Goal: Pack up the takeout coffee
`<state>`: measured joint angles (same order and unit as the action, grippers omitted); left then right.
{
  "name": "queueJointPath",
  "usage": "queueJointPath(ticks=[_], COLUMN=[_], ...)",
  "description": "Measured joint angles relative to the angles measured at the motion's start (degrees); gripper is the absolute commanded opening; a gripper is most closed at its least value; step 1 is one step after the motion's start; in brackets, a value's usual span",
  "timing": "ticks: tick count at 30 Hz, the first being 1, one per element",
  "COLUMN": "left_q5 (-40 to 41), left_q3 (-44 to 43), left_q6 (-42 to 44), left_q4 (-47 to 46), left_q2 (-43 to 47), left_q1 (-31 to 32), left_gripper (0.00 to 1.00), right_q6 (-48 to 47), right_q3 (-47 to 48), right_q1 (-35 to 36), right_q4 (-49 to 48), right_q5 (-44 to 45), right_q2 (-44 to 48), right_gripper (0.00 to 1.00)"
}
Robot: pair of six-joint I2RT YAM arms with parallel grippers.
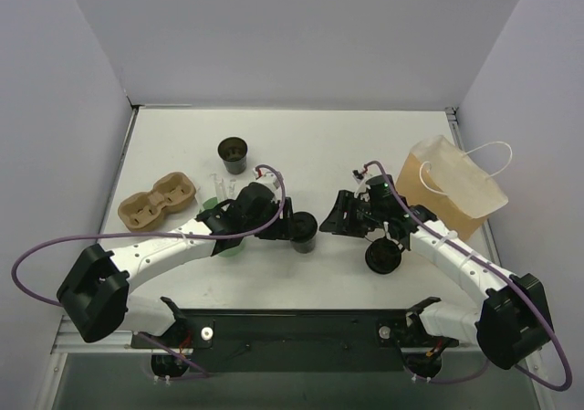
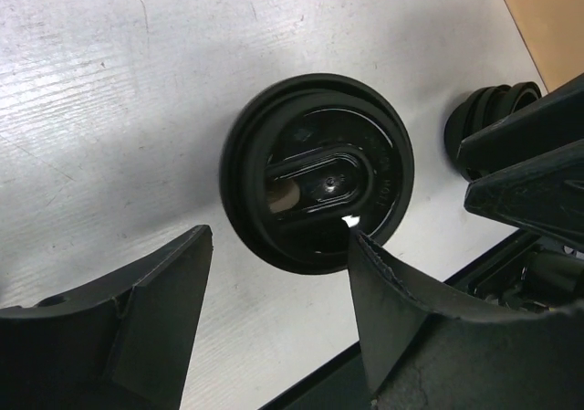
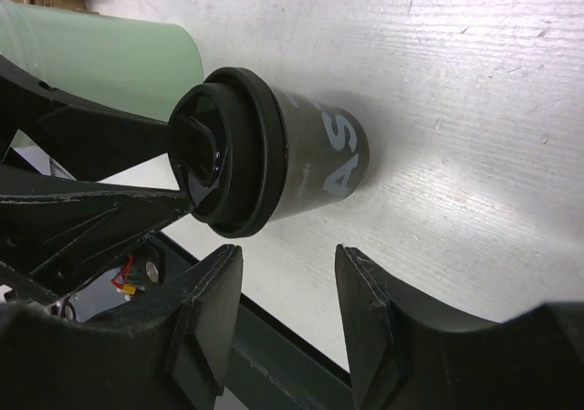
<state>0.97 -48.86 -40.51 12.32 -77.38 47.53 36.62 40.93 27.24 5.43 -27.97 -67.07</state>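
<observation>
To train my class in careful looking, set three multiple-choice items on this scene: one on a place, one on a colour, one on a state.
1. Where does the paper bag stand?
A. far left
B. on the right
C. in the middle

2. What colour is the taller cup beside the lidded black cup?
A. red
B. pale green
C. yellow

3. How is the lidded black cup?
A. inside the bag
B. tipped over
C. upright on the table, lid on

Answers:
1 B, it sits at the right edge in the top view.
2 B, the right wrist view shows its green wall.
3 C, the top view shows it standing, capped.
</observation>
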Motion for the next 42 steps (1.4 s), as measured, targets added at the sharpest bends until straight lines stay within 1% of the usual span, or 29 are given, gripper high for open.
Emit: queueJointPath(ticks=[5, 16, 31, 39, 42], left_q5=[-1.9, -1.9, -3.8, -5.2, -6.0], left_q3=[0.0, -0.5, -0.6, -0.5, -0.4], left_q6=[1.0, 2.1, 1.7, 0.3, -0.3], left_q4=[-0.2, -0.7, -4.9, -8.1, -10.0], left_q2=[-0.3, -1.7, -2.1, -2.8, -3.4], left_q1=[0.0, -0.4, -0.8, -1.8, -2.2], left_gripper=[0.71, 0.71, 0.71, 0.66, 0.66], right_q6=[-0.5, -1.4, -2.7, -3.4, -3.7], right_q3=[0.0, 0.5, 1.5, 2.0, 2.1], right_q1=[0.7, 0.7, 0.7, 0.6, 0.5], right_q4=[-0.1, 0.0, 0.4, 1.1, 1.3], right_q5=[-0.2, -0.1, -0.1, -0.1, -0.1], right_q2=[0.0, -0.3, -1.1, -1.1, -1.1], right_gripper=[0.45, 0.45, 0.45, 0.46, 0.46])
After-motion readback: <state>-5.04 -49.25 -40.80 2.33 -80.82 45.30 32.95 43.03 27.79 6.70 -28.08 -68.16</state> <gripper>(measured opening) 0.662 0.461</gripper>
